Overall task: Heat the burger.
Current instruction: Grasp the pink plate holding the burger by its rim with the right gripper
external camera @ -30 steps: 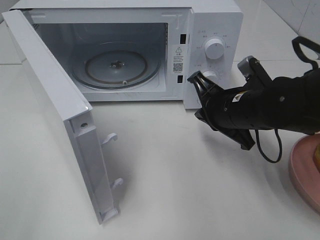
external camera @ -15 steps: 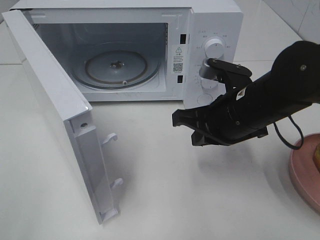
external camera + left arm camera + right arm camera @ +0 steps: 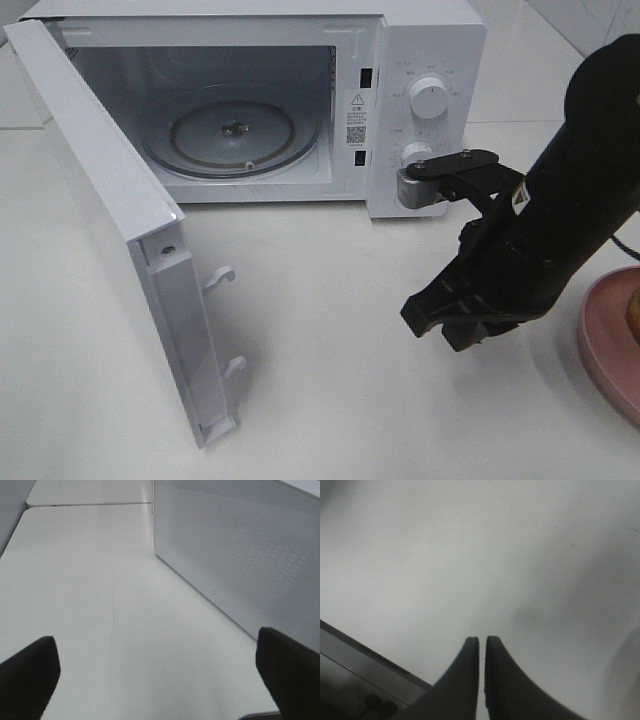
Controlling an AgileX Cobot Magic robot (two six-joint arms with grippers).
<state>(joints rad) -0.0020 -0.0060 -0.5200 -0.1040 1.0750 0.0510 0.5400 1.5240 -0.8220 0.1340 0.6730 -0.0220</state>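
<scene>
Two tools show here, each in a different state. The right tool hangs over the desk toward its right edge, in front of the control panel of the microwave and near the pink plate. Its black arm reaches in from the right edge. The right wrist view shows its two dark fingers pressed together with only a hairline slit between them, pinching nothing. Bare white desk lies beyond the tips.

The left tool is outside the high view. Its own camera shows its fingers spread wide apart, gripping nothing, low over the desk. Beside them stands a white panel with a fine dot pattern. I cannot tell whether that panel is the oven's door or its wall.

The microwave stands along the far edge of the desk. Its door is swung wide open toward the near left corner, and the glass turntable lies in the cavity. On the panel, the upper knob is in full view, while the lower knob sits just behind a grey part of the arm.

Only a golden-yellow sliver of the burger shows. It sits on the pink plate at the right edge of the desk, mostly cut off by the frame. It is well apart from the oven cavity, and neither tool touches it.
</scene>
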